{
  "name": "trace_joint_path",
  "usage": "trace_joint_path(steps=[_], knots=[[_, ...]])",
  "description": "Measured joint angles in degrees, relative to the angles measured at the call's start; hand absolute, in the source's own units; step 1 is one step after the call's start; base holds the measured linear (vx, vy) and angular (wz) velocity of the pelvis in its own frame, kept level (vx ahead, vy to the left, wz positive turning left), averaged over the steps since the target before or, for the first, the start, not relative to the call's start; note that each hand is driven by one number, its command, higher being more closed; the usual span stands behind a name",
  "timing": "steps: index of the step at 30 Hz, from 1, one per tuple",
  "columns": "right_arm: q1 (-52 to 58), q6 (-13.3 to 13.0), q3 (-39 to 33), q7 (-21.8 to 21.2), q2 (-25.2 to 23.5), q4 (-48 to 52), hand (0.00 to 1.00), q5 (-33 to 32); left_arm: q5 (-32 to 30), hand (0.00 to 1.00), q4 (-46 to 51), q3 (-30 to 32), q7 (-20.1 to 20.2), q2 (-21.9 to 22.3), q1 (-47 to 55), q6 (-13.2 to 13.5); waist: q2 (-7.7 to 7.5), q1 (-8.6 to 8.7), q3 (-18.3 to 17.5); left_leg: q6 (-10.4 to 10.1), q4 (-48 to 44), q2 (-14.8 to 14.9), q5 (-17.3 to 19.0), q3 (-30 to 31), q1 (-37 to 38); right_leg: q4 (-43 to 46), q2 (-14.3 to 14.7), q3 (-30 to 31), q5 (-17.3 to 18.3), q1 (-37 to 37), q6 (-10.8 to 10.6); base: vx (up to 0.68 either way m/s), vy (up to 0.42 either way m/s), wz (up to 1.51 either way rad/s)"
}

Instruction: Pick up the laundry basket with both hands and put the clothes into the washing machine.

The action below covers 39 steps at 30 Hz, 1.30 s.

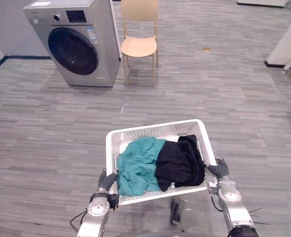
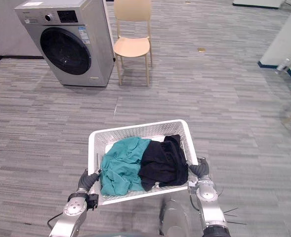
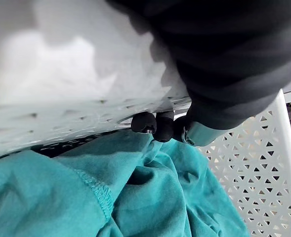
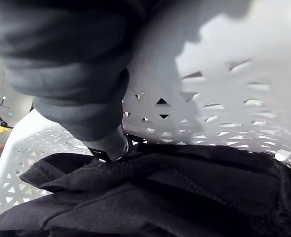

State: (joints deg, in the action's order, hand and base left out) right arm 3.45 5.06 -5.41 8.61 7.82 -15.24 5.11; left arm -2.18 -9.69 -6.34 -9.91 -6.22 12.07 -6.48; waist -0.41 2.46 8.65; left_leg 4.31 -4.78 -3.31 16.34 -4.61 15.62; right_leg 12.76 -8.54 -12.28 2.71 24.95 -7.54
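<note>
The silver washing machine (image 1: 76, 42) stands at the upper left of the frame, its round door shut, and a pale chair (image 1: 139, 45) stands just beside it. Low in the centre is the white laundry basket (image 1: 155, 130). A teal garment (image 1: 138, 165) fills its left half, touching a black garment (image 1: 180, 160) on the right. The left hand (image 1: 107, 180) hooks curled fingertips (image 3: 144, 122) over the basket's left rim. The right hand (image 1: 219, 169) grips the right rim.
</note>
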Motion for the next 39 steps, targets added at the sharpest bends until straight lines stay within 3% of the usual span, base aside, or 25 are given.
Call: trace_joint_path(steps=[1,2,3,5,6,7,8,9,11,13,15,16,17,19,21,23,25,26,28,32,34,36,37,38,39], knots=[[0.62,0.02,-0.09,0.01,0.03,0.42,1.00,0.00,-0.10,1.00,-0.06,-0.47,0.01,-0.24,0.07,-0.01,-0.88,0.09,-0.21,-1.34,0.61,-0.64,0.94,0.60,2.15,-1.84,-0.46,0.07,-0.98,1.10,0.41,0.73,-0.138,0.72],[2.68,0.03,-0.05,0.00,0.02,1.25,1.00,0.01,-0.34,1.00,-0.32,-1.29,0.15,-0.81,0.79,-0.01,-2.28,0.12,-1.00,-3.21,0.67,-1.29,2.64,2.09,6.27,-2.18,-0.33,1.61,-3.51,1.51,4.11,0.78,-0.159,0.59],[4.37,0.14,-0.46,0.06,0.37,1.26,1.00,0.04,-0.86,1.00,-1.93,-1.83,0.39,0.42,1.23,-0.06,0.61,0.00,-2.91,-3.35,-1.32,1.33,3.39,3.00,7.92,1.86,1.99,2.50,-11.15,1.44,7.86,1.00,-0.209,0.47],[4.82,0.41,-0.54,0.05,0.86,1.31,1.00,0.03,-1.27,1.00,-2.03,-1.88,0.41,1.80,2.00,-0.08,4.29,-0.15,-4.14,-3.52,-10.70,5.56,3.34,3.04,5.27,5.75,4.41,0.95,-10.51,1.00,9.16,0.90,-0.229,0.18],[5.02,0.55,-0.51,0.04,1.30,2.84,1.00,0.02,-1.29,1.00,-1.99,-1.60,0.43,2.40,1.62,0.03,7.19,0.00,-3.30,-9.08,-28.47,9.57,-1.03,2.91,-1.97,8.05,6.89,-0.95,-5.48,-1.49,10.50,0.75,-0.226,0.12],[5.19,0.64,-0.37,0.04,1.36,3.70,1.00,0.02,-1.29,1.00,-1.99,-1.06,0.46,2.80,1.67,0.02,7.61,-0.01,-2.81,-11.30,-36.10,11.04,-6.61,2.88,-5.30,8.44,7.71,-1.22,-4.04,-3.06,11.31,0.74,-0.210,0.01],[5.23,0.89,0.12,0.00,1.51,4.53,1.00,0.02,-1.28,1.00,-1.99,-0.07,0.77,3.57,2.22,0.02,7.77,-0.36,-2.48,-14.17,-46.07,12.89,-18.21,2.86,-9.81,8.04,8.91,-1.08,-2.00,-5.85,11.73,0.57,-0.145,-0.09],[5.63,1.30,0.21,0.17,1.60,5.80,1.00,0.03,-1.26,1.00,-1.64,0.03,0.94,3.86,2.62,0.06,8.03,-0.96,-2.19,-12.86,-58.71,16.88,-16.31,1.10,-15.95,6.41,10.73,-1.52,-0.07,-10.73,12.29,0.83,-0.175,-0.18],[6.42,1.52,0.28,0.54,1.52,8.23,1.00,0.02,-1.19,1.00,-0.42,0.11,1.04,3.70,2.78,0.14,6.58,-2.28,-0.87,-7.36,-65.84,19.33,-10.17,-2.41,-22.23,2.78,11.75,-0.48,2.38,-18.91,13.13,0.73,-0.132,-0.17],[6.66,1.69,0.09,1.16,1.63,11.94,1.00,0.01,-1.13,1.00,2.24,0.20,1.07,3.82,3.02,0.78,5.24,-3.65,-0.54,-5.11,-58.78,19.10,-3.76,-6.91,-30.62,-4.15,11.66,0.92,3.06,-26.69,12.49,0.61,-0.057,-0.15],[5.58,1.65,-0.28,1.21,1.64,12.47,1.00,-0.05,-1.16,1.00,3.42,0.40,1.13,3.88,2.79,1.22,4.43,-4.51,-0.01,-4.79,-42.19,16.38,-2.84,-7.79,-35.21,-7.53,10.79,1.86,4.06,-30.83,11.25,0.54,0.055,-0.12],[5.10,1.64,-0.40,1.21,1.70,11.97,1.00,-0.05,-1.18,1.00,3.43,0.40,1.17,3.98,2.62,1.20,4.35,-4.82,0.05,-6.03,-34.08,14.59,-3.66,-7.10,-35.36,-8.36,10.13,2.32,4.56,-32.10,10.86,0.72,0.135,-0.27],[4.45,1.64,-0.40,1.18,2.02,11.01,1.00,-0.05,-1.23,1.00,3.57,0.52,1.17,4.39,2.87,1.20,4.05,-5.39,0.29,-10.26,-17.93,12.10,-6.69,-4.88,-35.35,-10.10,8.98,3.31,5.72,-34.83,9.69,0.48,0.129,-0.40],[3.56,1.48,-0.26,1.18,2.71,9.15,1.00,-0.07,-1.40,1.00,3.68,0.54,1.15,4.92,2.88,0.68,5.47,-6.52,0.67,-13.04,-11.00,12.81,-11.11,-3.42,-37.10,-11.81,8.87,5.11,8.06,-38.47,7.39,0.61,0.235,-0.47],[2.50,1.54,-0.25,1.19,2.54,5.02,1.00,-0.12,-2.55,1.00,3.57,0.51,1.15,4.85,2.96,-0.84,3.88,-6.40,-0.24,-6.86,-14.93,9.59,-18.96,-4.12,-35.65,-10.36,4.30,6.13,10.13,-42.18,4.33,0.74,0.319,-0.24],[2.46,1.54,-0.40,1.12,2.35,4.30,1.00,-0.17,-3.09,1.00,3.04,0.29,1.33,4.70,2.92,-0.89,2.24,-6.39,-0.32,-2.39,-19.52,7.70,-14.60,-6.71,-35.14,1.92,0.41,7.11,11.52,-37.76,2.00,0.77,0.304,-0.15],[1.99,1.55,-0.57,0.67,2.04,2.42,1.00,0.04,-3.12,1.00,2.07,0.11,1.90,3.98,2.59,-1.23,0.50,-6.38,0.12,-1.24,-19.70,5.47,-10.11,-8.49,-30.65,24.20,-3.59,7.83,7.61,-29.48,-3.34,0.65,0.267,-0.17],[1.64,1.63,-0.83,0.42,1.07,0.46,1.00,0.15,-3.15,1.00,1.59,-0.03,2.20,2.77,2.47,-1.61,-0.64,-5.40,0.22,-0.58,-17.48,3.61,-8.06,-8.63,-25.81,38.24,-7.42,6.27,4.84,-24.38,-2.45,0.50,0.173,0.04],[1.65,1.67,-0.11,0.05,0.45,-1.16,1.00,0.65,-3.22,1.00,0.54,0.11,2.09,1.97,3.03,-1.86,0.31,-4.45,-0.12,-0.03,-12.52,3.01,-6.33,-8.79,-17.19,47.45,-9.16,1.60,8.39,-19.50,4.14,0.66,0.217,-0.12],[-0.03,1.48,0.85,0.06,-0.48,-1.33,1.00,0.95,-2.96,1.00,0.55,0.20,2.09,-1.00,1.10,-1.68,1.41,-2.91,-0.43,-1.32,-3.30,3.45,-5.63,-9.02,-6.34,29.30,-3.31,-4.59,11.91,-5.69,6.21,0.57,0.090,-0.06],[-0.02,1.51,0.71,0.07,-0.49,-1.34,1.00,0.96,-2.97,1.00,0.12,0.21,2.13,-0.92,0.86,-1.67,1.40,-1.97,-0.35,-4.31,-2.17,3.79,-3.77,-8.99,-2.35,8.85,0.62,-4.10,4.37,-3.93,5.39,0.55,-0.036,0.21],[0.13,1.66,0.95,0.06,-0.45,-1.34,1.00,1.09,-3.01,1.00,-0.90,0.19,2.15,-1.05,0.94,-1.65,-0.49,-0.86,-1.05,-6.70,0.23,1.84,-2.17,-7.50,2.68,-3.64,1.48,-0.80,-2.19,-1.49,3.90,0.73,-0.105,0.48],[0.61,1.72,0.96,0.04,0.08,-1.42,1.00,1.19,-3.05,1.00,-1.94,0.09,2.16,-0.67,1.04,-1.58,-0.22,-0.11,-1.46,-7.82,0.43,1.52,-0.67,-5.75,5.92,-0.79,1.78,1.61,-9.09,-1.04,7.46,0.66,-0.094,0.46],[1.03,1.76,0.95,0.04,0.32,-1.42,1.00,1.28,-3.10,1.00,-2.49,0.04,2.16,0.10,1.12,-1.59,0.74,-0.15,-2.07,-7.95,0.07,2.54,-0.59,-5.27,6.69,0.78,2.47,1.96,-12.01,-0.85,8.61,0.73,-0.133,0.15],[1.06,1.92,0.93,-0.05,1.17,-1.41,1.00,1.28,-3.13,1.00,-2.89,0.07,2.14,1.47,1.43,-1.57,3.58,-0.94,-3.11,-7.94,-3.46,5.45,-0.60,-4.74,5.99,2.61,4.18,1.47,-12.50,-0.90,9.71,0.60,-0.133,-0.13]])
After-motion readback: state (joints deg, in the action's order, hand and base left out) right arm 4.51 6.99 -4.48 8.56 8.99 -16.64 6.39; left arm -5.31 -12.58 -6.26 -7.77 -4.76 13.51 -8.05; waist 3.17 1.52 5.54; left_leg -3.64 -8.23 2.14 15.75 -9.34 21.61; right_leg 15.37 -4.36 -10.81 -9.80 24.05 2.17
